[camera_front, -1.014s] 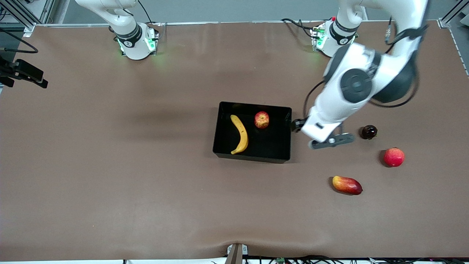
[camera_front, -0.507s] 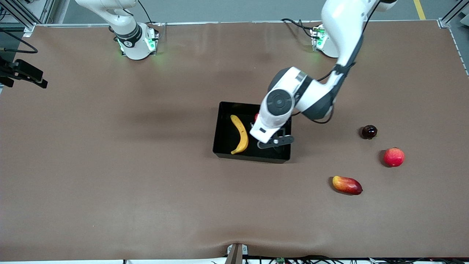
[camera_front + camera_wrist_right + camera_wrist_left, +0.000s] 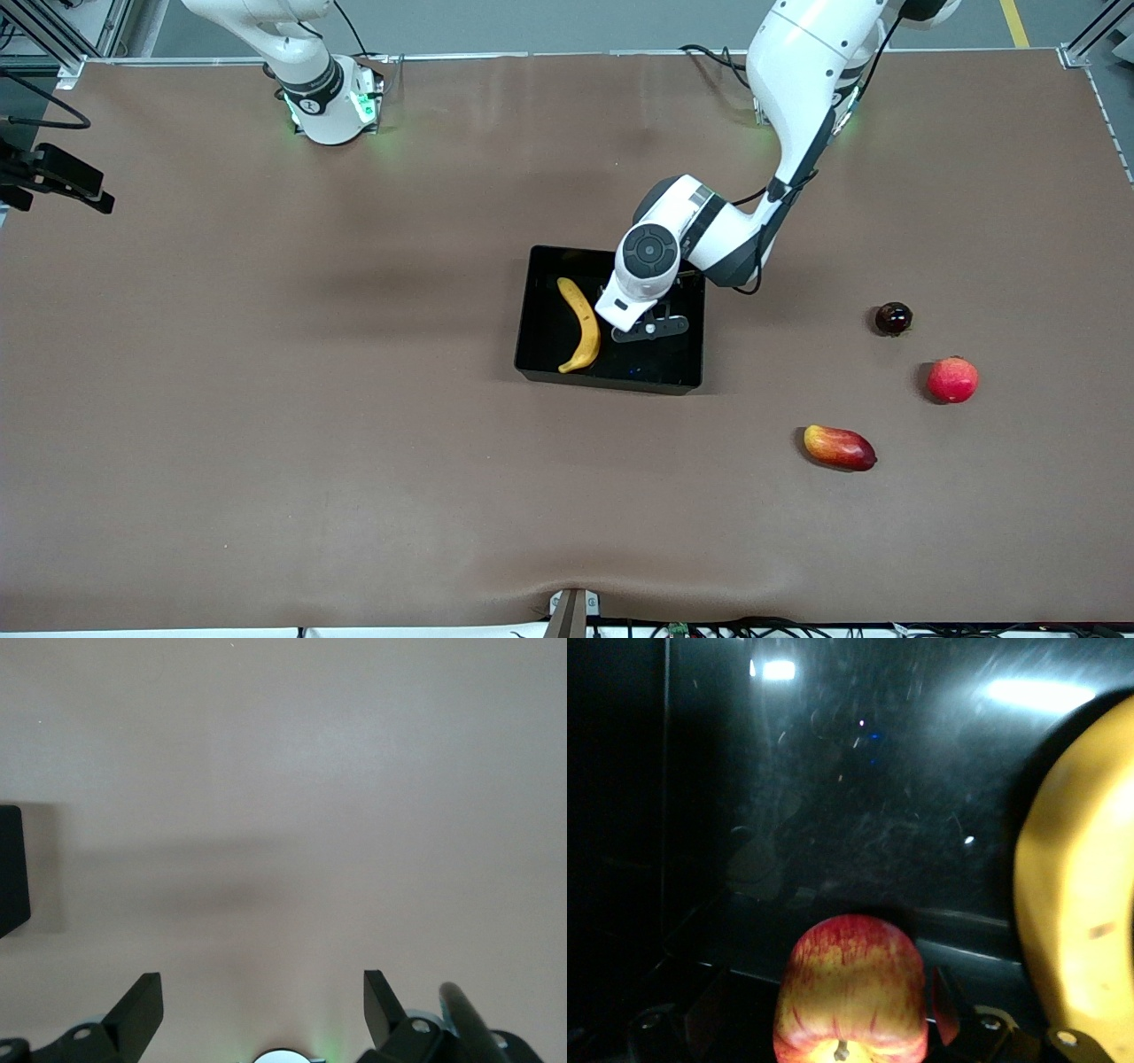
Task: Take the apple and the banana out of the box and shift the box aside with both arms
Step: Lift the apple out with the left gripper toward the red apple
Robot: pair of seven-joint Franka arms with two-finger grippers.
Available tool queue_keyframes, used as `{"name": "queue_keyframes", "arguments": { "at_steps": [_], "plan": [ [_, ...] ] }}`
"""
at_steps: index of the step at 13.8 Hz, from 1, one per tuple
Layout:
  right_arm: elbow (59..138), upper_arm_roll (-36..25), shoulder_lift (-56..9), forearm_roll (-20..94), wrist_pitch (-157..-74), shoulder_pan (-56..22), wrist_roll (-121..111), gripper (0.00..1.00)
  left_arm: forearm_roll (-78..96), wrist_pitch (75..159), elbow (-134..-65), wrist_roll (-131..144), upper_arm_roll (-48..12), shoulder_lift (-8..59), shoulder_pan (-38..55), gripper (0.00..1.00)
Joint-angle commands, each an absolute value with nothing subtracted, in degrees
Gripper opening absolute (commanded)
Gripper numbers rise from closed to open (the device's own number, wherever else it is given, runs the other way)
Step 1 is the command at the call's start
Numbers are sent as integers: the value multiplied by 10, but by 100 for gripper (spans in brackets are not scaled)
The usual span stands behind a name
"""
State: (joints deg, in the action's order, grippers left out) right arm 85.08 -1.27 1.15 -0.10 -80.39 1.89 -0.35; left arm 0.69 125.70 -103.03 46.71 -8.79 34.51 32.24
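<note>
Table (image 3: 266,443): brown mat, both arm bases along the edge farthest from the front camera.
Right arm: waits at its base, barely in the front view.
Right gripper (image 3: 263,1005): up over bare brown table; fingers (image 3: 142,1005) spread wide, nothing between them; a corner of the black box just shows in the right wrist view.
Box (image 3: 536,301): black shallow tray, mid-table, upright glossy walls.
Banana (image 3: 580,325): yellow, curved, lying in the box on the side toward the right arm's end; also a big yellow blur in the left wrist view (image 3: 1076,912).
Left arm: reaches from its base down into the box.
Left gripper (image 3: 633,306): inside the box, just beside the banana, over the apple's spot; the wrist hides the fingers in the front view.
Apple (image 3: 850,992): red-yellow streaked, in the box, sitting between the left gripper's fingers (image 3: 943,1005); fingers stand apart with the apple in the gap, contact with the apple cannot be told; hidden under the wrist in the front view.
Mango (image 3: 839,447): red-yellow, on the table, outside the box, toward the left arm's end, nearest of the fruits to the front camera.
Plum (image 3: 892,318): dark, round, on the table, farther from the front camera than the mango.
Red round fruit (image 3: 952,379): on the table near the plum, closest to the left arm's end, apart from both plum and mango.
</note>
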Motion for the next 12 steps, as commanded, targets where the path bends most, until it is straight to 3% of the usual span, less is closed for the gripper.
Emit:
{"name": "queue_keyframes", "arguments": {
  "at_steps": [1, 2, 4, 8, 12],
  "plan": [
    [845, -3, 10, -1, -803, 33, -9, 100, 10, 1269, -1049, 468, -92, 330, 330, 87],
    [845, -3, 9, -1, -803, 33, -10, 100, 11, 1269, -1049, 468, -93, 330, 330, 63],
    [843, -3, 9, -1, -803, 33, -10, 100, 15, 1269, -1046, 472, -93, 331, 332, 0],
    [843, -2, 6, -1, -804, 33, -11, 100, -9, 1264, -1019, 470, -85, 300, 330, 0],
    [844, -2, -1, -1, -803, 32, -11, 100, -25, 1186, -905, 464, -80, 279, 302, 0]
  ]
}}
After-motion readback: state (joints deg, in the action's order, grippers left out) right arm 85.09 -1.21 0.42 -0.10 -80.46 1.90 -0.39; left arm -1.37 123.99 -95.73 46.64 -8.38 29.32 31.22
